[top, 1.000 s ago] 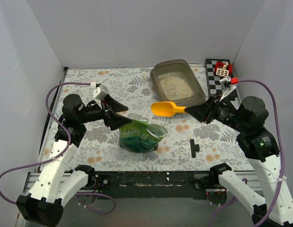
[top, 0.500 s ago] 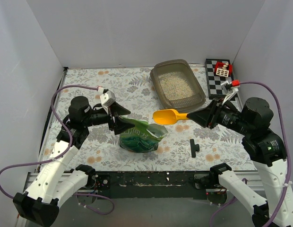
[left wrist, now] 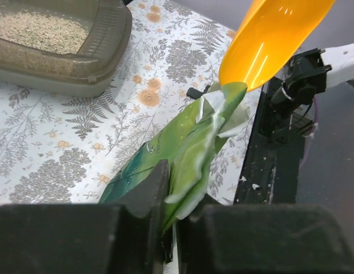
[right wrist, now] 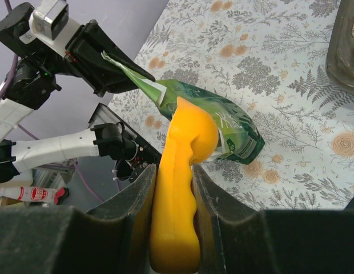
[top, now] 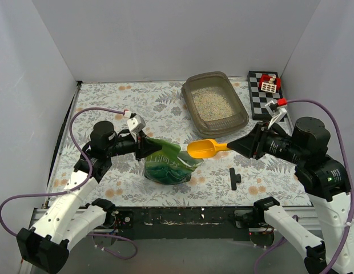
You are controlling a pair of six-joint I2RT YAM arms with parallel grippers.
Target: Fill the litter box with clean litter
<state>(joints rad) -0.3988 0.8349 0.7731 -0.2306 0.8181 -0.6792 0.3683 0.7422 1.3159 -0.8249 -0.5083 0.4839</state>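
Observation:
The grey-brown litter box [top: 186, 97] stands at the back of the flowered mat with pale clean litter [top: 214, 105] covering its floor; the left wrist view shows its wall [left wrist: 80, 68] and the litter [left wrist: 40, 31]. A crinkled green bag [top: 165, 165] stands at the front middle. My left gripper [top: 151, 147] is shut on the bag's upper edge [left wrist: 182, 137]. My right gripper [top: 237, 146] is shut on the handle of a yellow-orange scoop [top: 202, 149]. The scoop's bowl [right wrist: 191, 134] hangs at the bag's open top [right wrist: 217, 123].
A black-and-white checkered board [top: 267, 94] with a small red and white toy [top: 269, 84] lies at the back right. A small black piece [top: 234, 178] lies on the mat near the front right. White walls close in three sides.
My left gripper moved down and closed on the bag's upper edge. My right gripper carried the scoop down and slightly right, closer to the bag's top.

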